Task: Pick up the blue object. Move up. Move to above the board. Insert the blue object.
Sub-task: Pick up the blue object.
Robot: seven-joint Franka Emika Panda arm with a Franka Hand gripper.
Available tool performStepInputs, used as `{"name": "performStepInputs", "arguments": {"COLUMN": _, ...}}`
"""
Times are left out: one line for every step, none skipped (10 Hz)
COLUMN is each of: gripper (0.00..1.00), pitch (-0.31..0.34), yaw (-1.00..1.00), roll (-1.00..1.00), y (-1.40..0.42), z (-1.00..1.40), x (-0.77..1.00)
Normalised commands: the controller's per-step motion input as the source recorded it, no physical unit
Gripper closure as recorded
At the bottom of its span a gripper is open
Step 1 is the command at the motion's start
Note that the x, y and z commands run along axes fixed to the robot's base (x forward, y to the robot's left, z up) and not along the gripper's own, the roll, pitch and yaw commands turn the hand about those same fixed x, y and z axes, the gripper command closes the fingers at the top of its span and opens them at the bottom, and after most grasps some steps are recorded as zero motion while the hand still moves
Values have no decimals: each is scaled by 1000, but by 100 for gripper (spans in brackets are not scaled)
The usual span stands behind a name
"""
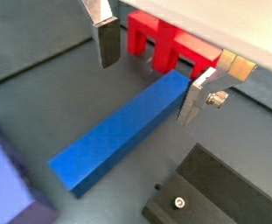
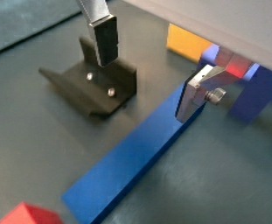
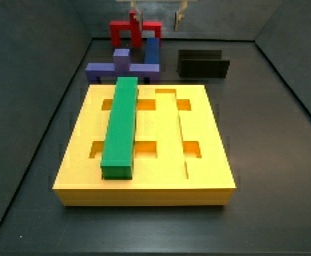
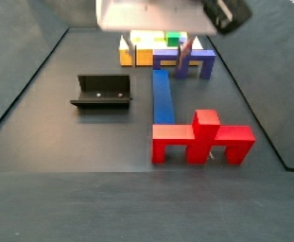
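Observation:
The blue object (image 1: 124, 131) is a long deep-blue bar lying flat on the dark floor. It also shows in a wrist view (image 2: 138, 162) and in a side view (image 4: 162, 95). One end lies next to the red piece (image 1: 162, 42). My gripper (image 1: 149, 74) hangs open and empty over the bar's middle. One finger (image 1: 104, 44) is off to the side and the other finger (image 1: 197, 96) is at the bar's edge. The yellow board (image 3: 205, 150) carries a green bar (image 3: 122, 125) in one groove. In a side view (image 3: 158, 14) the gripper is far behind the board.
A purple-blue cross-shaped piece (image 3: 124, 68) lies between the board and the red piece (image 4: 199, 140). The dark fixture (image 4: 101, 92) stands beside the blue bar, close to one finger (image 2: 101, 44). Dark walls enclose the floor.

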Motion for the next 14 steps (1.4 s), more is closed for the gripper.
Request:
{"name": "performStepInputs", "arguments": {"gripper": 0, "pitch": -187, "yaw": -6, "roll": 4, "y": -29, "z": -874, "x": 9}}
{"name": "performStepInputs", "arguments": {"gripper": 0, "pitch": -206, "yaw": 0, "roll": 0, "y": -77, "z": -854, "x": 0}}
{"name": "performStepInputs", "arguments": {"gripper": 0, "pitch": -181, "yaw": -9, "roll": 0, "y": -100, "z": -783, "x": 0}}
{"name": "performStepInputs", "arguments": {"gripper": 0, "pitch": -143, "yaw": -86, "roll": 34, "y": 0, "z": -674, "x": -14}}
{"name": "performStepInputs", "arguments": {"gripper": 0, "pitch": -131, "yaw": -94, "roll": 53, "y": 111, "z": -420, "x": -300}}
{"name": "performStepInputs", "arguments": {"gripper": 0, "pitch": -156, "yaw": -86, "roll": 0, "y": 197, "z": -380, "x": -329}}
{"name": "performStepInputs", "arguments": {"gripper": 0, "pitch": -47, "yaw": -151, "roll": 0, "y": 211, "z": -234, "x": -131}}
{"name": "performStepInputs", "arguments": {"gripper": 0, "pitch": 0, "yaw": -160, "roll": 0, "y": 174, "z": -134, "x": -31}}
{"name": "performStepInputs", "arguments": {"gripper": 0, "pitch": 0, "yaw": -74, "roll": -9, "y": 26, "z": 0, "x": 0}}
{"name": "performStepInputs", "arguments": {"gripper": 0, "pitch": 0, "yaw": 0, "roll": 0, "y": 0, "z": 0, "x": 0}}
{"name": "performStepInputs", "arguments": {"gripper": 100, "pitch": 0, "yaw": 0, "roll": 0, "y": 0, "z": 0, "x": 0}}
{"name": "performStepInputs", "arguments": {"gripper": 100, "pitch": 0, "yaw": 0, "roll": 0, "y": 0, "z": 0, "x": 0}}
{"name": "performStepInputs", "arguments": {"gripper": 100, "pitch": 0, "yaw": 0, "roll": 0, "y": 0, "z": 0, "x": 0}}
{"name": "performStepInputs", "arguments": {"gripper": 100, "pitch": 0, "yaw": 0, "roll": 0, "y": 0, "z": 0, "x": 0}}
